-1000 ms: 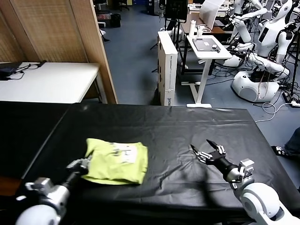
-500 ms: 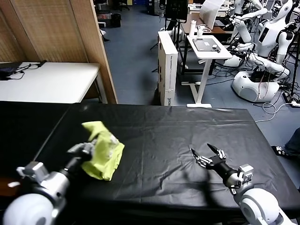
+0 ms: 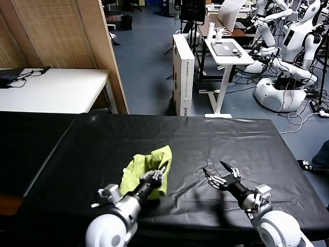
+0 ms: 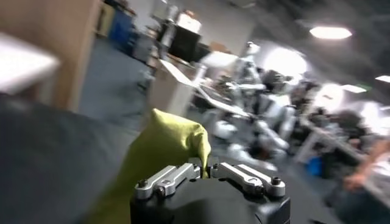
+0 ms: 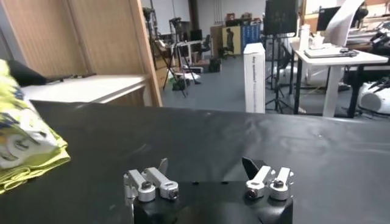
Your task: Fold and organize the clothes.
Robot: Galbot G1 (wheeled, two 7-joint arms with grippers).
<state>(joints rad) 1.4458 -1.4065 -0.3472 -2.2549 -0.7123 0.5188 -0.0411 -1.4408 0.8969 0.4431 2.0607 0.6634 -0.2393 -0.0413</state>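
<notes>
The work surface was a table covered in black sheeting (image 3: 216, 139), set in a lab with a wooden partition (image 3: 61, 36) behind it on the left and a white side table (image 3: 226, 51) farther back. The lime T-shirt (image 3: 146, 164) sat bunched near the middle of the black surface, slightly toward the robot's left, with part of it raised off the sheeting. The left gripper (image 3: 157, 177) was clenched on the near edge of the T-shirt; in the left wrist view its fingers (image 4: 173, 176) were drawn together with the green fabric (image 4: 164, 146) rising between them. The right gripper (image 3: 218, 172) hovered just above the sheeting, near the shirt but apart from it, jaws spread wide and holding nothing. In the right wrist view the shirt (image 5: 24, 143) showed a white print.
</notes>
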